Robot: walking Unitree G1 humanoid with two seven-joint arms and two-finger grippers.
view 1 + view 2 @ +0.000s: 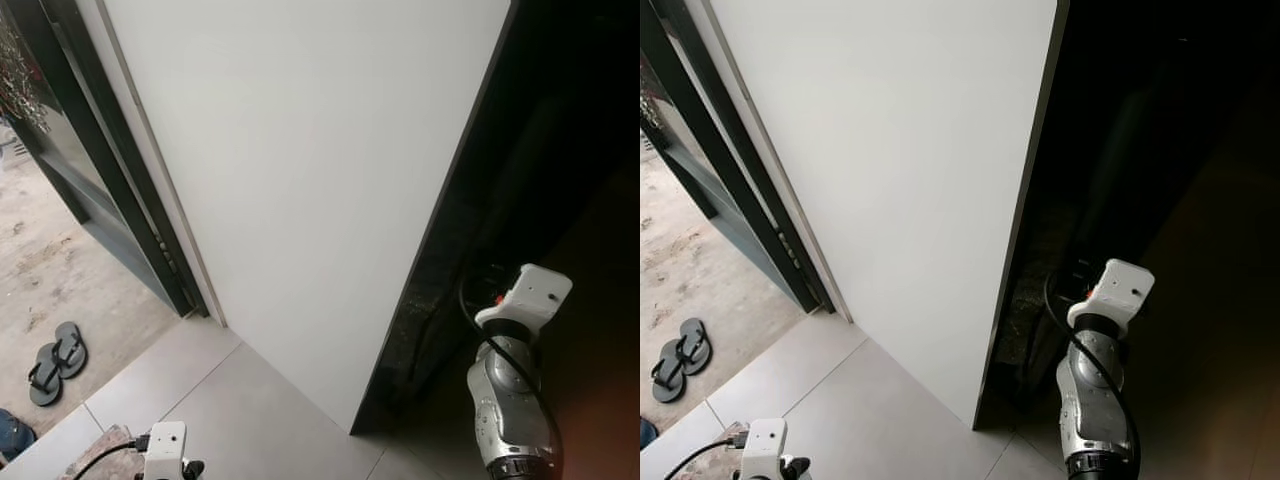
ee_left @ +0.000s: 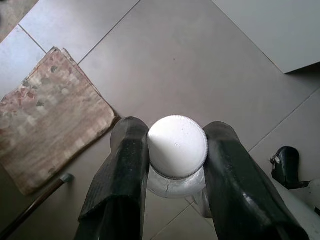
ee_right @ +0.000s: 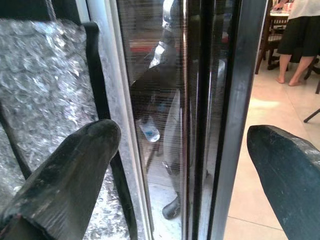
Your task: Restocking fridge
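Overhead, the head camera looks down on a tall white fridge panel (image 1: 310, 180) standing with its broad face in view, with a dark gap along its right side. Beside that gap the right arm (image 1: 512, 400) reaches up toward the panel's black edge; left of the panel a dark door frame (image 1: 110, 190) opens onto a concrete yard where a pair of sandals (image 1: 56, 362) lies. The left wrist view adds what the head views miss: the left gripper (image 2: 177, 150) is clenched on a bottle (image 2: 177, 150) with a white ribbed cap, held above the grey floor tiles (image 2: 200, 60), with a worn mat (image 2: 50, 120) lying to the left of the gripper. The right wrist view shows the right gripper (image 3: 187, 160) spread wide, its fingers (image 3: 70, 170) straddling a dark glass door edge, bubble wrap (image 3: 45, 90) beside it and a person's legs (image 3: 300, 50) far off.
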